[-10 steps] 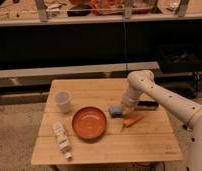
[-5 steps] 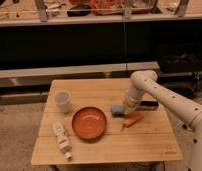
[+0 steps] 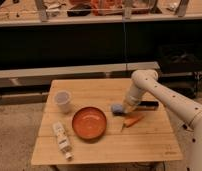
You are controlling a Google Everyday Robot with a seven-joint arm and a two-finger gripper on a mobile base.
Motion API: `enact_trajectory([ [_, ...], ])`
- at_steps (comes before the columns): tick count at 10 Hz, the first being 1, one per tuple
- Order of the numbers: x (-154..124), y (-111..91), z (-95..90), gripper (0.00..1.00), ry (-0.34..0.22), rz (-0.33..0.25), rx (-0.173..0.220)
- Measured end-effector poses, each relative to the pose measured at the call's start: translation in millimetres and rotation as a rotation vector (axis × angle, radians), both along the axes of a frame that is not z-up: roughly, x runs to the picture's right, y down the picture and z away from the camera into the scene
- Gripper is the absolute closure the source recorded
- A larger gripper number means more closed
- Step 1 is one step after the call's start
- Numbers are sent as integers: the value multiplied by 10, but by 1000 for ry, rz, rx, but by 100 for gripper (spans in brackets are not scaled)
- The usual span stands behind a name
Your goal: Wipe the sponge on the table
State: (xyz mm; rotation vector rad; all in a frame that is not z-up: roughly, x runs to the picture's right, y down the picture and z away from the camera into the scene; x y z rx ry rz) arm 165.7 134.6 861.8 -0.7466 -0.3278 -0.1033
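Note:
The sponge (image 3: 115, 108), a small light-blue block, lies on the light wood table (image 3: 104, 142) just right of the orange bowl (image 3: 89, 123). My gripper (image 3: 125, 108) is down at the table, right beside the sponge's right end and seemingly touching it. The white arm reaches in from the right and bends over it, covering part of the sponge.
An orange carrot-shaped thing (image 3: 133, 121) lies just in front of the gripper. A black bar (image 3: 147, 104) rests behind the arm. A clear cup (image 3: 62, 101) stands at the left, a white bottle (image 3: 61, 139) lies at the front left. A long grey shelf (image 3: 69, 71) runs behind the table.
The gripper has shifted slightly right, and the sponge with it; the other things stay where they were.

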Motion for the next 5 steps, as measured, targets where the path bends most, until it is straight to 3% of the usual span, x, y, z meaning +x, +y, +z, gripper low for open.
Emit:
enact_trajectory([
  [5, -42, -29, 23, 100, 45, 61, -21],
])
